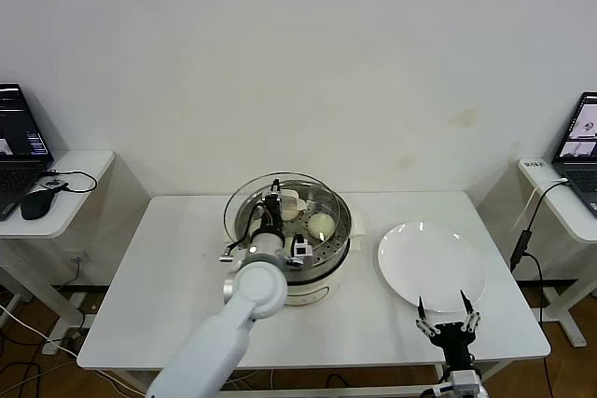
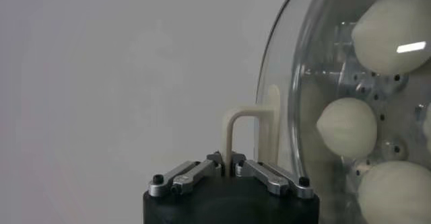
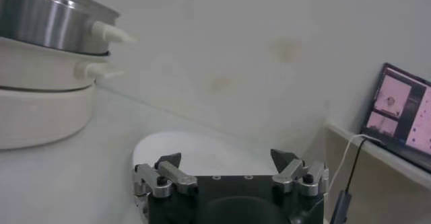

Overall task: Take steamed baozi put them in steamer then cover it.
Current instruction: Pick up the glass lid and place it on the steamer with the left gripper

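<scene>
The steamer [image 1: 328, 263], a steel pot on a cream base, stands mid-table. Smooth white baozi [image 1: 320, 224] lie on its perforated tray. The clear glass cover [image 1: 308, 189] sits over the pot's top; whether it rests fully on the rim I cannot tell. My left gripper [image 1: 275, 200] is above the pot, shut on the cover's cream handle [image 2: 232, 121]. In the left wrist view four baozi [image 2: 347, 128] show through the glass [image 2: 296, 77]. My right gripper [image 1: 446, 319] stands open and holds nothing, near the table's front right edge.
A flat white plate [image 1: 431, 263] lies right of the steamer, just beyond the right gripper, and also shows as the plate [image 3: 195, 148] in the right wrist view. Side desks with laptops [image 1: 19, 151] flank the table. Cables hang at the right.
</scene>
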Robot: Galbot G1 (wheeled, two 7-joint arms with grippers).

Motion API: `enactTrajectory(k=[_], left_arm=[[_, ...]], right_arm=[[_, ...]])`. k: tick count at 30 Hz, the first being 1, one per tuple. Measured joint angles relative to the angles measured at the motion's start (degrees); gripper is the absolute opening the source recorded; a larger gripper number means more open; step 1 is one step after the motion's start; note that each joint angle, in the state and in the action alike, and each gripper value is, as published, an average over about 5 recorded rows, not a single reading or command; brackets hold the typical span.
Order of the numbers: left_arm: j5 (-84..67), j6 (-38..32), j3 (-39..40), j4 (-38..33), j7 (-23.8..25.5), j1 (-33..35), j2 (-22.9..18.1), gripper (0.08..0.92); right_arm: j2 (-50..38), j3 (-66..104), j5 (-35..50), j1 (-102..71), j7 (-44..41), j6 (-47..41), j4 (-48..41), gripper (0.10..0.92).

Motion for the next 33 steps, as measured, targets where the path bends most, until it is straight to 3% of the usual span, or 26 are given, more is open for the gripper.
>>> enactTrajectory(k=[12, 29, 33], left_arm=[[3.13, 0.14, 0.57, 3.30, 0.06, 0.41, -4.32, 0.138], [4.43, 0.08, -0.67, 4.19, -0.22, 1.59, -5.82, 0.138], [4.70, 0.08, -0.98, 3.90, -0.27, 1.98, -5.97, 0.182]], right_arm=[[-0.11, -0.33, -0.52, 0.01, 0.03, 0.03, -0.78, 0.823], [-0.46, -0.84, -0.78, -0.32, -0.09, 0.22, -1.13, 0.823], [-0.46, -0.98, -0.89, -0.44, -0.18, 0.22, -1.01, 0.823]])
